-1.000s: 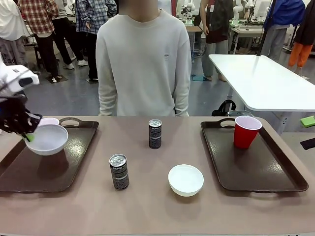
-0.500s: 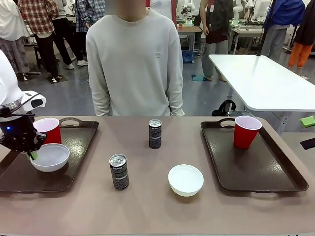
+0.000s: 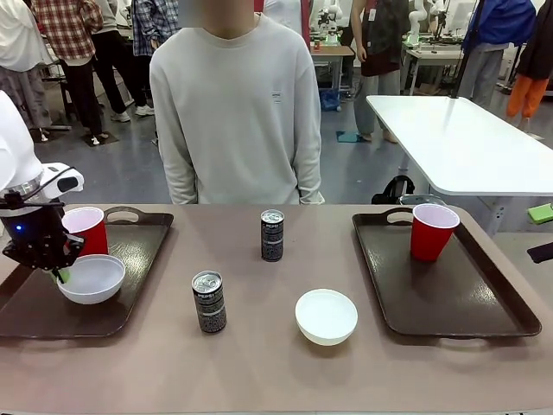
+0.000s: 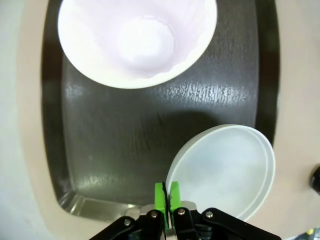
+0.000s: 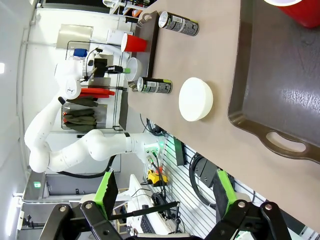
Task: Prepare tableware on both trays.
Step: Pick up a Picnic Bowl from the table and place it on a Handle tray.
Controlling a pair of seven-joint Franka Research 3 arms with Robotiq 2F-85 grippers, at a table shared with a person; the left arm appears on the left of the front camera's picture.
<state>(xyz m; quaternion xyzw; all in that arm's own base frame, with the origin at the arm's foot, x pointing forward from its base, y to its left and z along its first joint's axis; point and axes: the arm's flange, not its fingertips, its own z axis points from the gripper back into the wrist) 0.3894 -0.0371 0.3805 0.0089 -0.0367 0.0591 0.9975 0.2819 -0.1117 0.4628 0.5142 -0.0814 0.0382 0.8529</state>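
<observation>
My left gripper (image 3: 57, 270) is shut on the near rim of a white bowl (image 3: 92, 278), low over the left tray (image 3: 130, 259), right beside a red cup (image 3: 87, 229). In the left wrist view the green pads (image 4: 160, 196) pinch the bowl's rim (image 4: 225, 170), with the cup's white inside (image 4: 137, 40) beyond; whether the bowl rests on the tray (image 4: 160, 125) I cannot tell. A second bowl (image 3: 327, 316) and two cans (image 3: 208, 302) (image 3: 272, 235) stand on the table. The right tray (image 3: 467, 303) holds a red cup (image 3: 432, 231). My right gripper (image 5: 165, 195) is open, off the table's right end.
A person in a light sweater (image 3: 238, 112) stands at the far side, hands down. The tan tabletop (image 3: 259, 363) stretches between the trays. A white table (image 3: 458, 138) and other people stand farther back.
My left gripper has come down with the bowl onto the left tray, uncovering the red cup behind it. The person has shifted slightly left. The right arm has not moved.
</observation>
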